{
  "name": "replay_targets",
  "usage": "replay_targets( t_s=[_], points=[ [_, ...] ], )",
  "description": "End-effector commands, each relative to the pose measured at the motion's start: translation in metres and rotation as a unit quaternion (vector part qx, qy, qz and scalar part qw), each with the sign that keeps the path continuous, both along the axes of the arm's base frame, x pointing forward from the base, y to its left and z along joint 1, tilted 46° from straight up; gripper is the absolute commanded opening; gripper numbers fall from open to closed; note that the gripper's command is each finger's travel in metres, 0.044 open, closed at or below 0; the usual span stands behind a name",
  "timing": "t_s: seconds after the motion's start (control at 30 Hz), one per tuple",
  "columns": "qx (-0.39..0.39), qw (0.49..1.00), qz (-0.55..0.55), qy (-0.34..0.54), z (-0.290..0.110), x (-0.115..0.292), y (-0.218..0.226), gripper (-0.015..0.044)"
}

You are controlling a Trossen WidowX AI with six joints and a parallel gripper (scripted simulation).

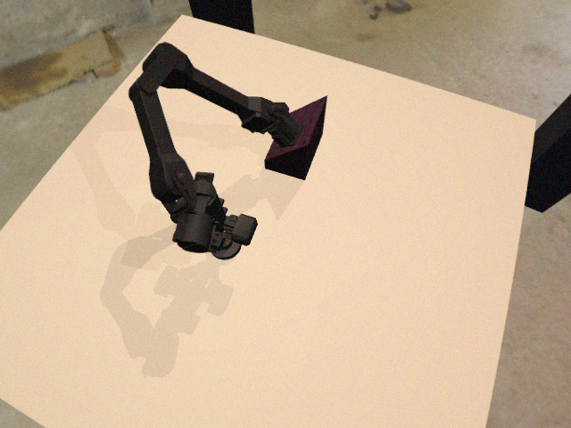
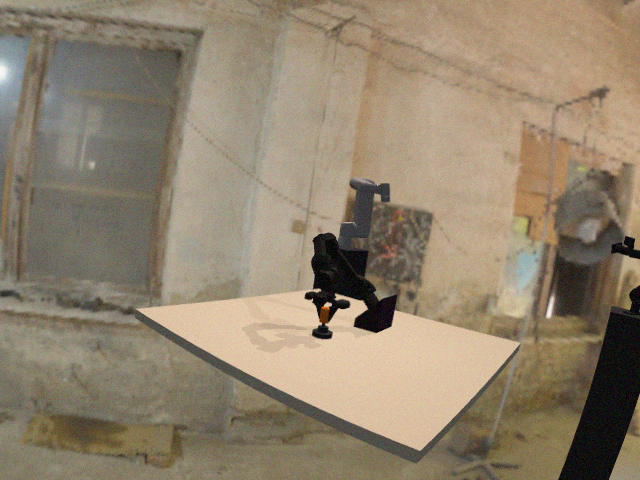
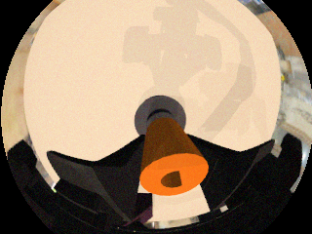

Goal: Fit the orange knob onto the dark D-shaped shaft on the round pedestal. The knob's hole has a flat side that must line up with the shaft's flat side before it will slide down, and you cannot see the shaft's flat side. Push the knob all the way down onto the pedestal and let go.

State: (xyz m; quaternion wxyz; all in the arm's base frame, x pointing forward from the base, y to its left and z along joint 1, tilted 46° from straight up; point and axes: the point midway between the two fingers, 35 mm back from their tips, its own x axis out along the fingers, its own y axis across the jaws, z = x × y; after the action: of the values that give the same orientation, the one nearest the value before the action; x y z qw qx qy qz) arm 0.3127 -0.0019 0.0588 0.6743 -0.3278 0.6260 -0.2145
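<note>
My gripper [image 2: 324,316] [image 3: 165,137] is shut on the orange knob [image 2: 324,314] [image 3: 175,161], with one dark finger on each side of it. The knob looks about upright. Its top face shows in the wrist view, with a hole that has a flat side. The dark round pedestal [image 2: 322,334] [image 3: 145,111] [image 1: 227,253] stands on the table under the knob. The knob's lower end is over the shaft, a little above the pedestal, and a short dark gap shows between them in the exterior view. The shaft is mostly hidden, and whether its tip is inside the knob I cannot tell.
The dark purple wedge-shaped block [image 1: 292,160] [image 2: 376,316] stands on the table [image 1: 392,276] [image 2: 392,377] at the arm's base. The arm [image 1: 159,124] bends out over the table to the pedestal. Its shadow lies beside the pedestal.
</note>
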Motion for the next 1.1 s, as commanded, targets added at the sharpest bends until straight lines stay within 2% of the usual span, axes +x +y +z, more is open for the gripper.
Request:
replay_targets(
  t_s=[0.0, 1.07],
  points=[
    [0.0, 1.0, 0.002, -0.002, 0.0003, 0.0007, 0.0018, 0.0],
    [0.0, 1.0, 0.003, -0.002, 0.001, -0.0013, 0.0022, 0.0]
  ],
)
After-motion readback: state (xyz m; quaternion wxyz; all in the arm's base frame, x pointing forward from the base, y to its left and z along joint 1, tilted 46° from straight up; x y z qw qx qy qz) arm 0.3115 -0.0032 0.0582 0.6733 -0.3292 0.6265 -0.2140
